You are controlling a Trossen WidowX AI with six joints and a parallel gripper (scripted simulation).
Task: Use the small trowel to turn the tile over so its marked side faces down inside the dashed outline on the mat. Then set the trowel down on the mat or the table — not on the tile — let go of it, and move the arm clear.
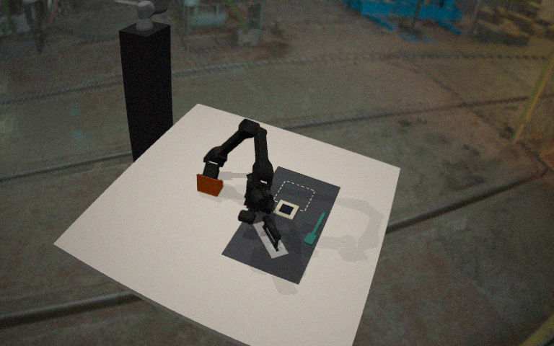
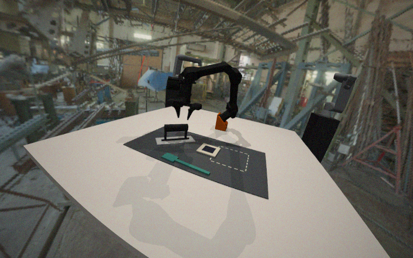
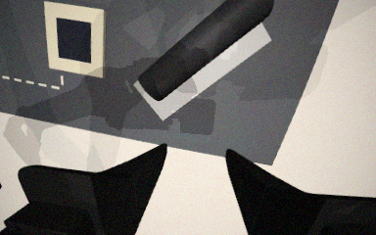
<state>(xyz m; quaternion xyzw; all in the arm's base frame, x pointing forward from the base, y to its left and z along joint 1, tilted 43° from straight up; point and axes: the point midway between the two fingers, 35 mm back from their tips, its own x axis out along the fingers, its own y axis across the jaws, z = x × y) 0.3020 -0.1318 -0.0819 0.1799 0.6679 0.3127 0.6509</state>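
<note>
Set 12 o'clock at the top of the top view. Note the pale worktop [image 1: 143, 236] [image 2: 304, 182] [image 3: 333, 147], then the black arm [image 1: 261, 151] [image 2: 234, 85], rising from an orange base [image 1: 210, 185] [image 2: 221, 122]. Locate the dark mat [image 1: 241, 246] [image 2: 253, 182] [image 3: 245, 127] toward 4 o'clock from that base.

Check the hand [image 1: 257, 204] [image 2: 183, 118] [image 3: 196, 150]: released, with fingers parted and nothing grasped, raised above the worktop. Find the black-handled trowel [image 1: 271, 231] [image 2: 176, 127] [image 3: 208, 46] resting on its pale blade on the mat, toward 7 o'clock from the tile. Identify as the likely tool.

Locate the dashed outline [image 1: 309, 200] [image 2: 247, 163] [image 3: 30, 82] at 1 o'clock from the tile, and the teal spatula [image 1: 311, 236] [image 2: 185, 163] at 4 o'clock. Find the tile [image 1: 293, 206] [image 2: 216, 150] [image 3: 98, 44] flat on the mat, mostly outside the outline, with its dark square mark [image 1: 286, 209] [image 2: 208, 149] [image 3: 73, 40] upward.

Treat progress as preparatory: tile not turned. Remaining: grasp trowel, invert tile into outline, set trowel down off tile, release, move arm clear. Brands, labels, writing: none legible.
</note>
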